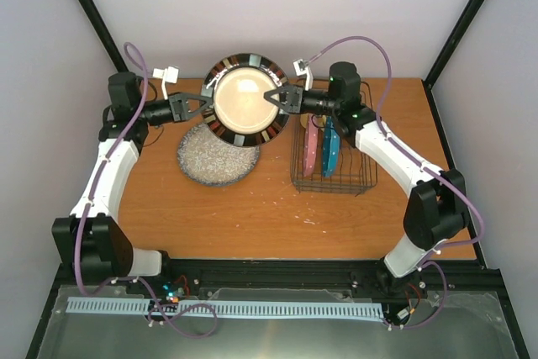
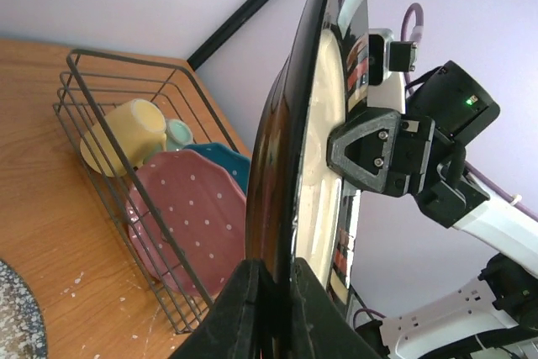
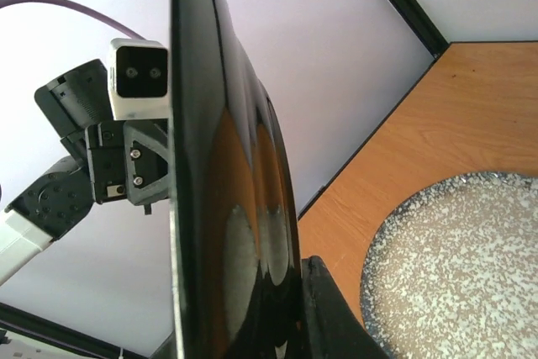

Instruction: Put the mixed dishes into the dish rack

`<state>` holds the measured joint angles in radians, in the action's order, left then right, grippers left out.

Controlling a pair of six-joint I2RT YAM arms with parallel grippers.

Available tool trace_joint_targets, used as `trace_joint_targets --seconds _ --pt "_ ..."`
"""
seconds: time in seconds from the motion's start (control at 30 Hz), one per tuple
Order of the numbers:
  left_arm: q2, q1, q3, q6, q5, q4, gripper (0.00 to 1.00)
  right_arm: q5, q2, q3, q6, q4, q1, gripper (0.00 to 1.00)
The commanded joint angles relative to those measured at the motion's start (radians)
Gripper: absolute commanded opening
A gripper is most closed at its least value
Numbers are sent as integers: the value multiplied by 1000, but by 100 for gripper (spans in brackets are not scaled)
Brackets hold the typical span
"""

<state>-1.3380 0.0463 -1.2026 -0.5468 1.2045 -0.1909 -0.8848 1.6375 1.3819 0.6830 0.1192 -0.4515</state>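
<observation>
You have the dark-rimmed plate [image 1: 244, 100] off the counter [image 1: 277, 216], hung between the two arms with its cream eating face turned up toward the overhead camera. The left fingers [image 1: 206, 105] are pressed together on its left rim. The right fingers [image 1: 273, 97] straddle the opposite rim and look pinched onto it, though the wrist view shows only one of them clearly against the plate's face. The plate's width runs straight from one set of fingers to the other. The dish rack [image 1: 334, 189] lies just below and to the wrist side of the right fingers, well apart from the left fingers, so the right arm is plainly the nearer one. The plates already in it stand on edge, running from near to far. The plate you hold lies across that line, so I judge it needs a turn before it can drop into a slot. Count six dishes. Four are in the one rack: the pink dotted plate [image 1: 311, 147], the teal dotted plate [image 1: 330, 150], the yellow handled mug [image 2: 126, 136] and the small mint-green bowl [image 2: 178, 132]. One is in the fingers, and the grey speckled plate [image 1: 214, 157] lies flat on the counter below the left fingers.
</observation>
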Motion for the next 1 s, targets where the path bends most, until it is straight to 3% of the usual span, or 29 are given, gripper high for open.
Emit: trace_joint_targets --seconds 0.0,0.07,0.1,0.17,0.2,0.23,0.27,0.4,0.47,0.53,0.63,0.77,0.97 --pt "-7 -14 -32 24 64 77 7 -81 -52 39 50 62 -21 3" --pt "-9 -14 -35 30 49 67 14 -59 -61 40 34 40 -19 3" --pt "-11 -14 -37 40 39 56 22 -50 -66 36 34 37 -19 3" --pt "-14 -14 -54 78 -4 -13 55 -25 -76 30 37 26 -12 3" --pt "-15 -15 -63 101 -25 -42 66 -17 -82 24 41 30 -10 3" --pt "-15 -14 -74 124 -49 -75 94 -6 -89 16 44 26 -4 3" --pt "-15 -14 -89 146 -84 -107 99 14 -96 5 45 17 2 3" --pt "23 -14 -131 210 -298 -195 100 85 -135 -23 40 -19 39 3" --pt "79 -13 -121 221 -451 -181 100 164 -167 -14 -5 -115 51 3" --pt "153 -13 -93 241 -617 -146 100 281 -205 39 -93 -258 54 3" --pt "249 -9 -5 245 -747 -40 100 549 -263 117 -226 -444 54 3" --pt "342 3 122 250 -749 99 100 934 -366 172 -334 -607 54 3" --pt "339 6 168 274 -785 97 100 1398 -491 157 -376 -760 53 3"
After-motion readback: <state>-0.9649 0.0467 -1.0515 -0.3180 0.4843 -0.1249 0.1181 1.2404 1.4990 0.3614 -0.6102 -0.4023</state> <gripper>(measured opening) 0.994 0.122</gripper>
